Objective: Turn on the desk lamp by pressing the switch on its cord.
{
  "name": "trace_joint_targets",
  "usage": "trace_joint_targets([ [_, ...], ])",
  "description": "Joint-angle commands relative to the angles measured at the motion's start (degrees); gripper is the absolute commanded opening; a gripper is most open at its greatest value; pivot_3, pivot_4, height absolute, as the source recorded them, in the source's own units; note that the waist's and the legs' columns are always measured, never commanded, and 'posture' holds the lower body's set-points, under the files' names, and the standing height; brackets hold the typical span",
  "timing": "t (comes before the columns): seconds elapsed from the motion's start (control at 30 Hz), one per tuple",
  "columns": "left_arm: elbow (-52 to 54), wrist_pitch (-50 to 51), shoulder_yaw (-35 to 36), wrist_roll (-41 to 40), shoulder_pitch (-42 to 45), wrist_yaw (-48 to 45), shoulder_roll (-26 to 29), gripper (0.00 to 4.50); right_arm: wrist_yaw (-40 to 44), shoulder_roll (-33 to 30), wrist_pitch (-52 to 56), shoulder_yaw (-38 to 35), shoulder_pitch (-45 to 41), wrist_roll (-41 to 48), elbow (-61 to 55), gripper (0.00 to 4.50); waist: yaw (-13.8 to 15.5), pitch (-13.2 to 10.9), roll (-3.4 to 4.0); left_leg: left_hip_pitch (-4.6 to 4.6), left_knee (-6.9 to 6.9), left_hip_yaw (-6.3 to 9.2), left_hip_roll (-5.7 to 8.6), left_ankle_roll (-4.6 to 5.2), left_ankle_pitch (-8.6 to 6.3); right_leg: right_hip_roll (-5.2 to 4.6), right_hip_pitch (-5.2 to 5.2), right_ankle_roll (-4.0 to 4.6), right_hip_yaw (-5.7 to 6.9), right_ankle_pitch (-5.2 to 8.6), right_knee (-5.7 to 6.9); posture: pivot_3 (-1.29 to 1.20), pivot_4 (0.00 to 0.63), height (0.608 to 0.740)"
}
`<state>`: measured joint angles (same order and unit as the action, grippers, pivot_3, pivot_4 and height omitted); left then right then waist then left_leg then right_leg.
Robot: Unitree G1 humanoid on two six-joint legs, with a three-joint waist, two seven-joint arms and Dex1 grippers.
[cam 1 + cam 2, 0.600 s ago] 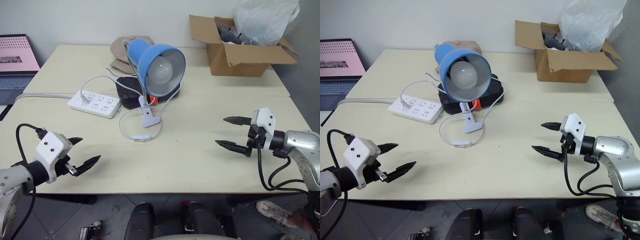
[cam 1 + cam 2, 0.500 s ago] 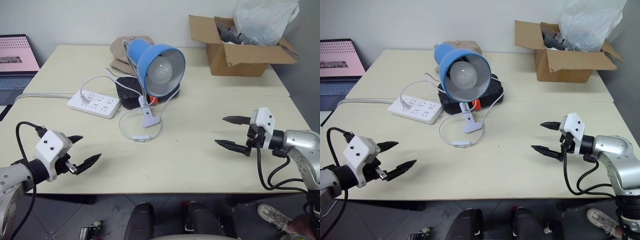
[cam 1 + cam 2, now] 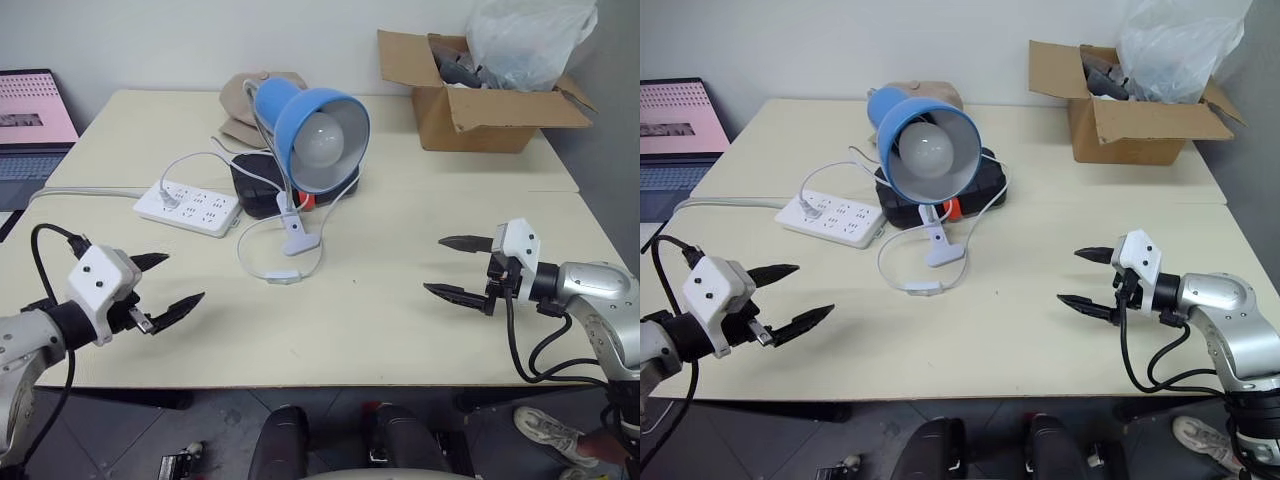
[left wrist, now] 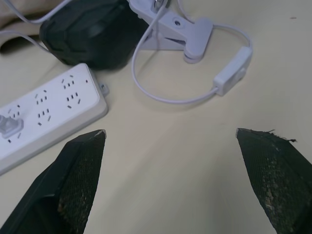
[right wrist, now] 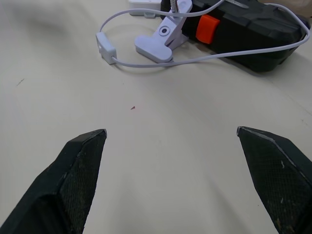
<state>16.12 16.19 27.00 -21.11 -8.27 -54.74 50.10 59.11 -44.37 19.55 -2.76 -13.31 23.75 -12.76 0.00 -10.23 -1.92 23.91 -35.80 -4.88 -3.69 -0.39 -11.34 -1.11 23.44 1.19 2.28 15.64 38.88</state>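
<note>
Switch (image 3: 286, 276) lies mid-table (image 3: 400, 330), between two gaping claws.

You will find no legible text, label, brand or number anywhere here; the laptop screen (image 3: 35, 105) at the table's far left carries only unreadable rows.

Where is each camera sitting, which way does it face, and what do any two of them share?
Eye views: on the head, looking down over the table at the lamp; both open grippers, left and right, show.
Left wrist: looks past its fingers at the switch.
Right wrist: past its fingers at the switch too.
Shared: switch, clip.
</note>
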Motion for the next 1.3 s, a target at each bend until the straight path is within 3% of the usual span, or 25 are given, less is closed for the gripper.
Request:
trace_joint_targets([
  [0.03,-0.4,-3.5,-2.6,0.5,0.6,-5.2,3.2,4.46,-1.3,0.2,1.1,0.6,-1.2,-0.2,-3.4,4.50,0.0,0.0,0.00,0.00,0.00,-0.01,0.00,-0.01,0.00,0.00,0.00,-0.04,0.00,-0.02,0.00,0.00,0.150,0.740],
  [0.17,-7.2,-10.9,-11.4,6.6,6.4,-8.2,5.5,4.46,-5.3,-0.9,8.2,3.8,-1.0,-2.7,-6.5,4.50,0.0,0.0,0.03,0.00,0.05,0.00,-0.01,-0.02,-0.01,0.00,0.07,-0.02,0.02,-0.01,0.02,0.00,0.150,0.740],
  [0.5,-25.4,-18.3,-28.3,13.5,27.4,-11.4,-1.7,4.46,-8.8,0.9,14.4,4.7,1.3,-0.6,-15.9,4.50,0.5,0.0,0.03,0.19,-0.02,-0.03,0.02,0.00,0.00,0.01,0.12,-0.13,0.03,-0.07,0.01,0.00,0.150,0.740],
  [0.9,-45.8,-30.4,-36.2,19.3,40.6,-14.7,-8.0,4.46,-12.0,1.3,17.4,4.1,4.4,0.5,-22.1,4.50,0.0,0.0,-0.02,0.28,-0.20,0.07,0.02,0.01,0.01,0.13,0.13,-0.25,0.02,-0.13,0.08,0.00,0.150,0.740],
  [1.0,-48.1,-31.9,-36.5,19.6,41.8,-15.6,-8.4,4.02,-12.5,0.9,17.7,3.5,5.1,0.9,-22.8,4.50,0.0,0.0,-0.02,0.28,-0.23,0.09,0.02,0.01,0.01,0.13,0.11,-0.26,0.04,-0.14,0.08,0.00,0.150,0.740],
  [1.3,-49.3,-33.6,-37.2,19.9,42.7,-18.2,-9.1,2.12,-12.8,0.4,18.1,2.7,5.5,1.5,-23.5,4.50,0.0,0.0,-0.03,0.25,-0.25,0.11,0.02,0.03,0.02,0.13,0.08,-0.29,0.04,-0.17,0.11,0.00,0.150,0.740],
])
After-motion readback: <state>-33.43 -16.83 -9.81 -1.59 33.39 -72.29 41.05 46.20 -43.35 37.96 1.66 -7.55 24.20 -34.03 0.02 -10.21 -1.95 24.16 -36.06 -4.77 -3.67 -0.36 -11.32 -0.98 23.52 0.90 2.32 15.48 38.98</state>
